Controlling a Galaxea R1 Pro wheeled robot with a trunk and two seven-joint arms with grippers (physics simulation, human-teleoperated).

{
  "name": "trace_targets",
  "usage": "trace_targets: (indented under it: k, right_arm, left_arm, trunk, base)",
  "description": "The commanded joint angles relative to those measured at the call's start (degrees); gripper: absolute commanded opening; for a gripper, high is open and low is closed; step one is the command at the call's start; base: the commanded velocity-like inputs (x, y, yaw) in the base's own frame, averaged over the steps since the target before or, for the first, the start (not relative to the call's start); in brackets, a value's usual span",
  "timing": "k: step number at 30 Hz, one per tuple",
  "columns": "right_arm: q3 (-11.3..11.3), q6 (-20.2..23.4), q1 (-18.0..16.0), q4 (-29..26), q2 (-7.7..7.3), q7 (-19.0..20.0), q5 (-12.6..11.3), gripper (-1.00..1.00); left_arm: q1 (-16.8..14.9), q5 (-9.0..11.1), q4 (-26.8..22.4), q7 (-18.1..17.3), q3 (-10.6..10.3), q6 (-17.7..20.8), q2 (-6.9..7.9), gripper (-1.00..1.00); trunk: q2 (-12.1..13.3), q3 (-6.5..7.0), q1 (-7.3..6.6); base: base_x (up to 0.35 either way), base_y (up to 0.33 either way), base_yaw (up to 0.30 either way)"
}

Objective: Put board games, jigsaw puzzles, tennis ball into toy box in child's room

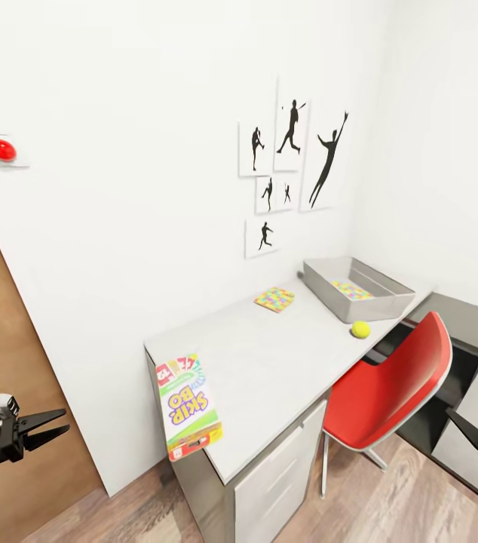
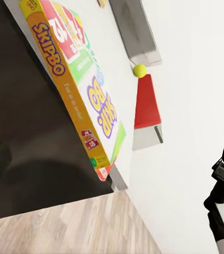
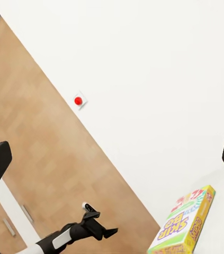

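Head view: both hands released, left (image 1: 56, 431), right (image 1: 471, 436); SKIP-BO (image 1: 188, 407) lower centre overhangs worktop (image 1: 284, 354); grip that edge squarely.

The long light-grey surface (image 1: 269, 362) looks smooth and matt, and the flat yellow-green-red SKIP-BO cardboard box (image 1: 188, 406) at its near corner has a printed, faintly glossy face. At the surface's far end the grey rectangular bin (image 1: 390, 305) seems matt plastic, with the fuzzy yellow-green ball (image 1: 360, 329) just beside it. Beside the surface, the red moulded chair (image 1: 390, 388) shines like glossy plastic over a wood-grain plank floor (image 1: 390, 505).
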Motion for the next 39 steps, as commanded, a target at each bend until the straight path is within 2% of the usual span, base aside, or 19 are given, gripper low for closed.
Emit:
trace_targets:
  k: [1, 26, 39]
  right_arm:
    - [0.02, 0.59, 0.02, -0.03, -0.02, 0.01, -0.26, 1.00]
    - [0.02, 0.57, 0.01, -0.03, -0.02, 0.00, -0.26, 1.00]
    - [0.02, 0.48, 0.01, -0.03, -0.02, -0.02, -0.26, 1.00]
  left_arm:
    - [-0.04, 0.10, 0.00, -0.13, -0.01, 0.58, 0.01, 1.00]
    - [-0.04, 0.60, -0.08, -0.22, 0.00, 0.23, -0.08, 1.00]
    - [-0.04, 0.61, -0.28, -0.40, 0.06, 0.16, -0.08, 1.00]
  trunk:
    - [-0.45, -0.23, 0.23]
    - [-10.47, -4.72, 5.72]
    - [-10.47, -4.72, 5.72]
  base:
    - [0.000, 0.000, 0.000]
    - [0.000, 0.000, 0.000]
    - [0.000, -0.017, 0.000]
